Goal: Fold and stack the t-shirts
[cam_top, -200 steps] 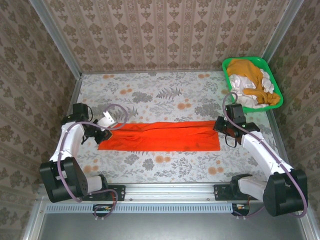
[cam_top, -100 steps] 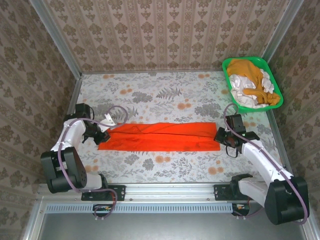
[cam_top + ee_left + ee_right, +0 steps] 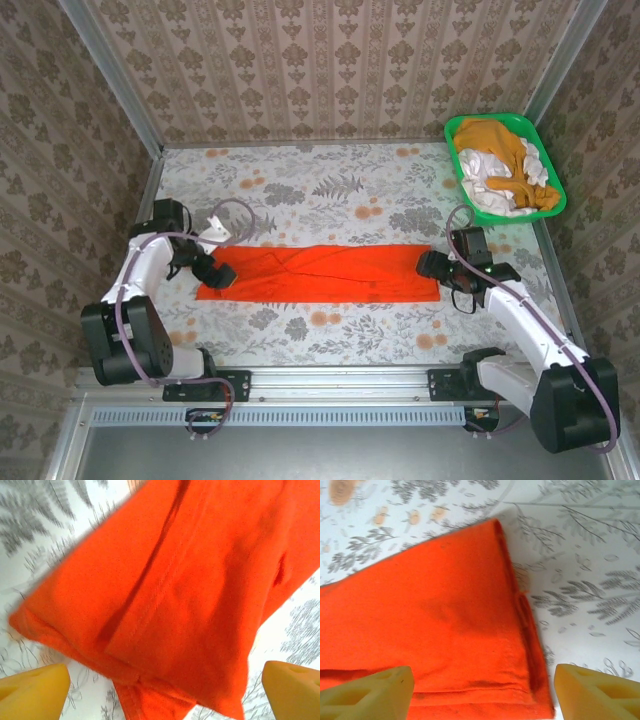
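Mid-fold: our left hand (image 3: 221, 276) and right hand (image 3: 427, 265), both spread apart, hang over the red shirt (image 3: 320, 272) at its 9 and 3 o'clock ends on the counter (image 3: 330, 195). Next we'd likely pinch an end to fold crosswise.

damask-patterned walls (image 3: 330, 60), floral-print table (image 3: 330, 190), even light

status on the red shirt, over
Left tool open, right tool open, one at each end. Red-orange t-shirt flat in long folded strip, not held. Green basket off at far right, clear of it.
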Controlling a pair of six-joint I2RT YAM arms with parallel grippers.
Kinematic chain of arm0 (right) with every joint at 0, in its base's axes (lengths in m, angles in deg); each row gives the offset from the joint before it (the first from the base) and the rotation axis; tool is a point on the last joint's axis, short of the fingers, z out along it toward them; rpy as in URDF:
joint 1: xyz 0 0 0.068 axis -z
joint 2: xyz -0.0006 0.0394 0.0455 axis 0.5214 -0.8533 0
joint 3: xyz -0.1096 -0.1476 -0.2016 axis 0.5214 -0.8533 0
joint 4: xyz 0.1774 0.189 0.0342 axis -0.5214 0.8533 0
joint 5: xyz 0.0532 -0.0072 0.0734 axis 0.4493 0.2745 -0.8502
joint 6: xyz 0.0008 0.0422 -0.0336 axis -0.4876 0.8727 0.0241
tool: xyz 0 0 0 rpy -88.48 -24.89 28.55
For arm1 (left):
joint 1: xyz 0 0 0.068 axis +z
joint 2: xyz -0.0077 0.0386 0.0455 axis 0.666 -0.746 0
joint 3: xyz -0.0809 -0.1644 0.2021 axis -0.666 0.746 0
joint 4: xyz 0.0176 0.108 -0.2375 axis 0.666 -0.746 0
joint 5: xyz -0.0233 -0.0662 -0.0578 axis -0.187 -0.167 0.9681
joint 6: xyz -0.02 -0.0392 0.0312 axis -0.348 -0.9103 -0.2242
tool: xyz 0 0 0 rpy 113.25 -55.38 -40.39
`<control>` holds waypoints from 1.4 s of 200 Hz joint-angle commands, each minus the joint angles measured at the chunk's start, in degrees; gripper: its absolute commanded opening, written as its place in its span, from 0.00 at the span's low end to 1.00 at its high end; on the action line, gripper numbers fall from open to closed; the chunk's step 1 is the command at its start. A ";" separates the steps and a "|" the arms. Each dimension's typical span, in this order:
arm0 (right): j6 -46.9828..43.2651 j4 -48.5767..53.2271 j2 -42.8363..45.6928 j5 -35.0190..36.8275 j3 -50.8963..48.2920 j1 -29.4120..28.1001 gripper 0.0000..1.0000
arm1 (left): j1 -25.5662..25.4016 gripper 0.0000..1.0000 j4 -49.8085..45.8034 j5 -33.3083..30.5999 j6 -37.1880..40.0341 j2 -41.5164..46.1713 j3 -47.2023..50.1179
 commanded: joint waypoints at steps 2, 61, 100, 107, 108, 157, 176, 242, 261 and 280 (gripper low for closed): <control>-0.73 -4.89 -2.80 -1.50 2.78 -4.62 0.76 | -0.54 1.00 3.13 11.65 -12.00 2.98 -3.32; 3.16 -13.28 -23.91 0.15 14.04 -22.14 0.63 | -5.64 1.00 29.62 6.04 -68.38 4.15 7.29; 4.76 -14.76 -37.86 -1.36 24.98 -32.15 0.49 | -6.57 1.00 34.20 -3.79 -87.36 9.60 20.25; 4.72 -14.78 -39.73 -1.78 26.71 -33.46 0.48 | -6.73 1.00 33.46 -4.72 -88.44 10.50 21.51; 4.72 -14.73 -40.01 -1.85 26.98 -33.60 0.48 | -6.77 1.00 33.31 -4.94 -88.57 10.65 21.63; 4.30 -14.12 -46.96 -3.92 33.63 -36.60 0.47 | -6.76 0.92 23.74 -20.87 -90.20 18.79 24.83; 3.57 -13.26 -47.56 -3.70 34.42 -36.60 0.47 | -6.55 0.88 23.17 -21.56 -90.33 18.01 24.70; 3.73 -12.27 -47.54 -2.46 34.02 -36.55 0.46 | -6.95 0.64 27.61 -17.85 -92.75 9.96 23.91; 4.08 -12.25 -47.56 -2.36 33.66 -36.55 0.46 | -7.00 0.54 27.78 -17.96 -92.49 9.29 23.39; 4.21 -12.31 -47.46 -2.21 33.48 -36.55 0.46 | -7.08 0.40 27.89 -17.99 -92.14 8.63 23.14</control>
